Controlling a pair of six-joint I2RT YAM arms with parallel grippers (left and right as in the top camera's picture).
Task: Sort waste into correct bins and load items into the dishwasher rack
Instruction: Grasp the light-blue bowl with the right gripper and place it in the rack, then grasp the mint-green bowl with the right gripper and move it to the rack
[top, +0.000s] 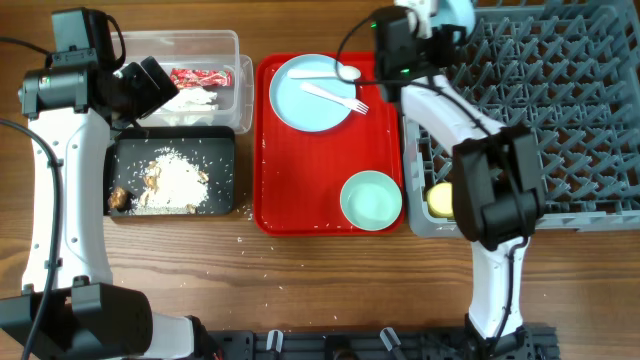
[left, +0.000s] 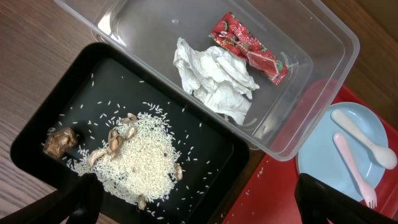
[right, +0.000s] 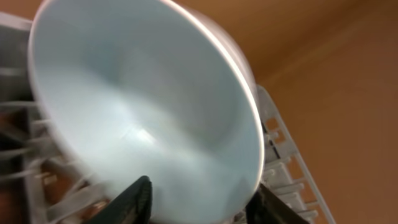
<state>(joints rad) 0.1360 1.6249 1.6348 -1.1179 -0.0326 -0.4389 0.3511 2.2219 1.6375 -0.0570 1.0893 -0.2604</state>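
Observation:
My right gripper (top: 437, 22) (right: 205, 202) is opening around a pale blue-green bowl (top: 458, 10) (right: 143, 106), tilted over the far left corner of the grey dishwasher rack (top: 560, 110). A yellow cup (top: 440, 200) sits in the rack's near left corner. My left gripper (top: 155, 85) (left: 199, 202) is open and empty above the two bins. The clear bin (top: 235, 45) (left: 311, 118) holds the red wrapper (top: 198, 76) (left: 249, 46) and white tissue (left: 211, 78). The black bin (top: 225, 140) (left: 43, 124) holds rice with brown lumps (top: 175, 182) (left: 140, 155).
A red tray (top: 300, 170) between bins and rack carries a pale blue plate (top: 300, 105) (left: 323, 149) with a white spoon (top: 345, 70) (left: 364, 140) and pink fork (top: 335, 97) (left: 351, 171), and a second bowl (top: 371, 198). Rice grains lie scattered on the wood near the tray.

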